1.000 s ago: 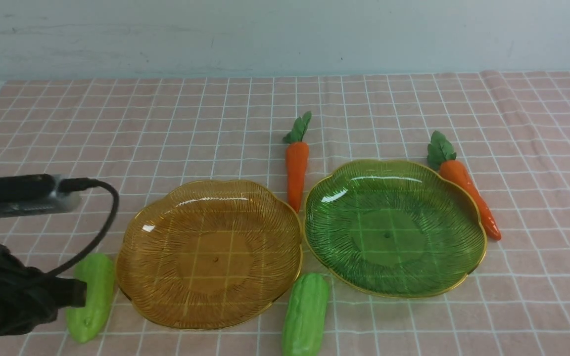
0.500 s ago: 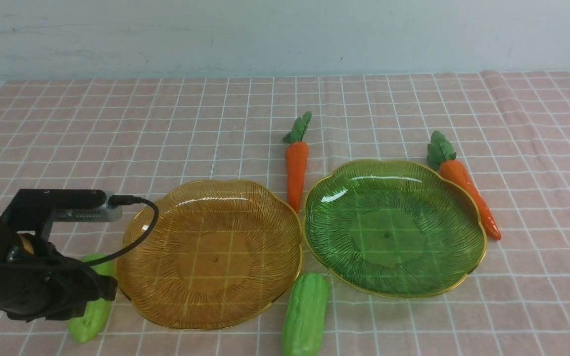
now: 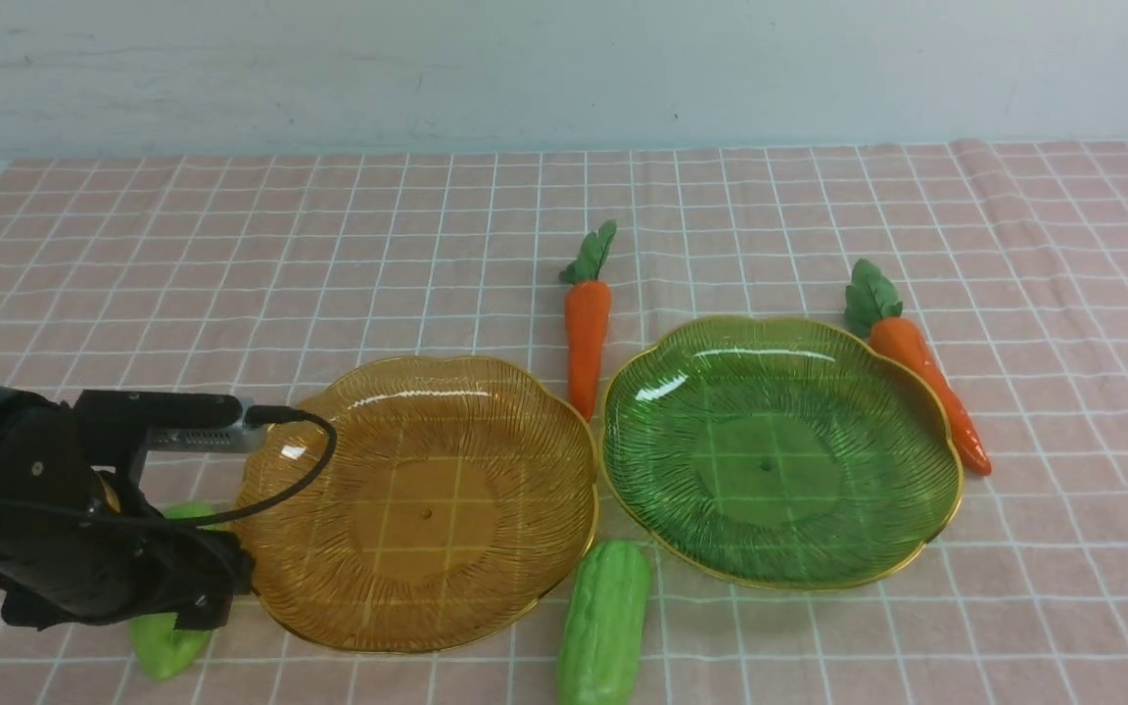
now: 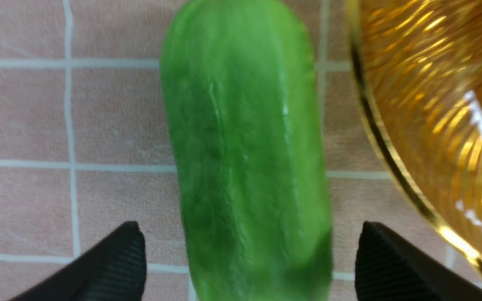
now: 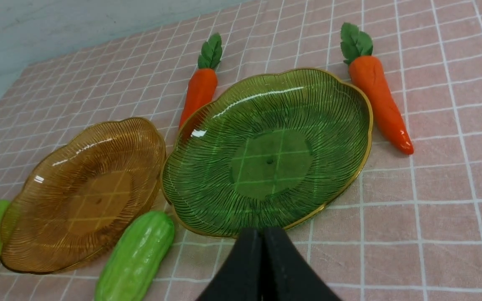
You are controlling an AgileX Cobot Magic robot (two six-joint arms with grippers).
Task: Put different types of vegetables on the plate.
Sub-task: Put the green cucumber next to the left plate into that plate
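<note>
Reference landmark: the amber plate, resting on the desk.

Workpiece: the left gourd lies on the desk just beside the amber plate, on its left side. The left gripper is over it with its jaws open, one on each side of the gourd, neither visibly touching it. The right gripper has its jaws closed, with nothing between them.

Remaining items: the second gourd lies to the near right of the amber plate; one carrot lies beyond its right rim; the green plate is to its right, with the other carrot past that plate's far right edge. Both plates are unloaded.

Handling: the gourd is probably light and fairly firm, with low risk of breakage. Its smooth, rounded surface may roll or slip under an off-centre grip. Grip across the width, near mid-length. Judged next step: lower, then close squarely. Caution: the jaw nearer the amber plate has limited clearance and could nudge the rim.
</note>
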